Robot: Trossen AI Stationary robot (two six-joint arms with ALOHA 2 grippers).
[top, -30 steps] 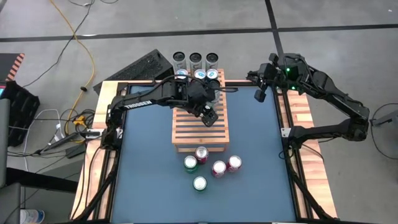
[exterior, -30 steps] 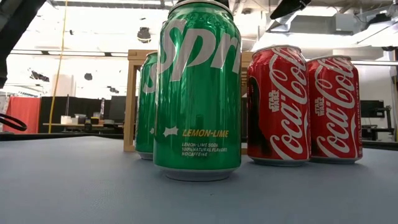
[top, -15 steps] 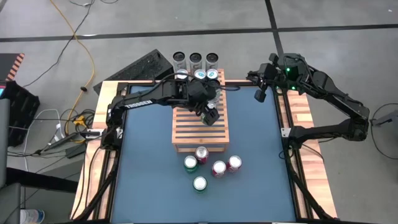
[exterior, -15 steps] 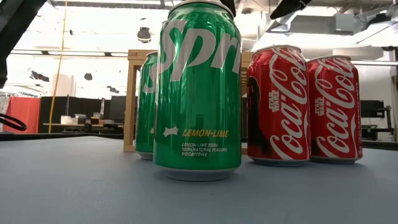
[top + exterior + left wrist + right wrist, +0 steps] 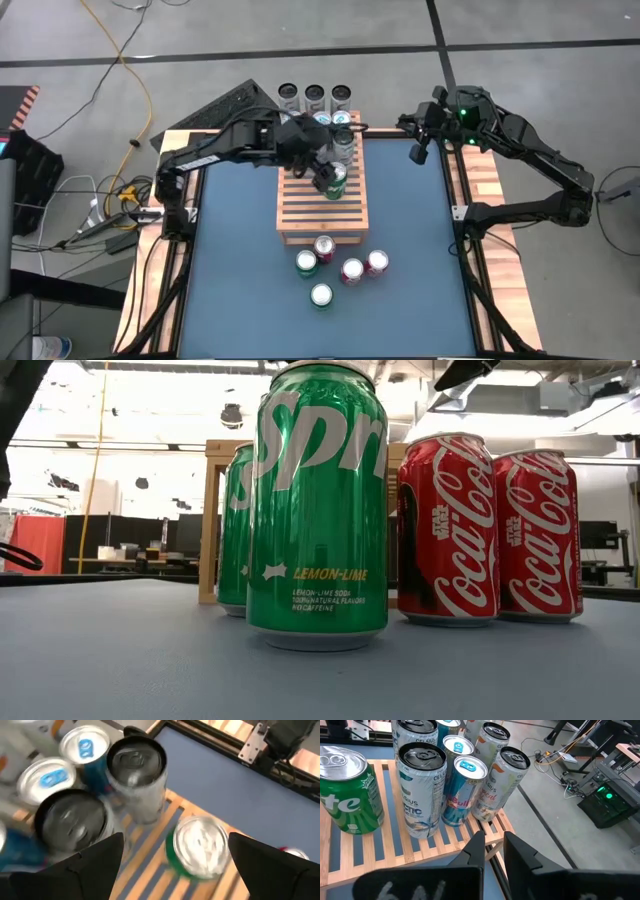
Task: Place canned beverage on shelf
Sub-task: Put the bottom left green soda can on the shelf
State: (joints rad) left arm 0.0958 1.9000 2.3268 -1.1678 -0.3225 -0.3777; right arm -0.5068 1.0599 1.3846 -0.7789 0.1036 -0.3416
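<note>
Your left hand (image 5: 322, 178) sits above shelf (image 5: 322, 208), fingers spread wide, gripping nothing. Green can (image 5: 335, 182) stands upright on slats just beside it, near tall cans at back edge, likely to keep rows tidy. Second ago, the arm hid that can. Right hand (image 5: 418, 152) waits at far right tabletop corner, fingers together. Five cans (image 5: 340, 268) await on tabletop (image 5: 240, 290).

Green Sprite can (image 5: 349, 790) stands upright on the slatted wooden shelf (image 5: 395, 855), apart from a tight cluster of slim cans: Celsius can (image 5: 422, 787), Red Bull can (image 5: 462, 790). Right gripper (image 5: 492, 851) fingers nearly together, near the shelf's corner.
</note>
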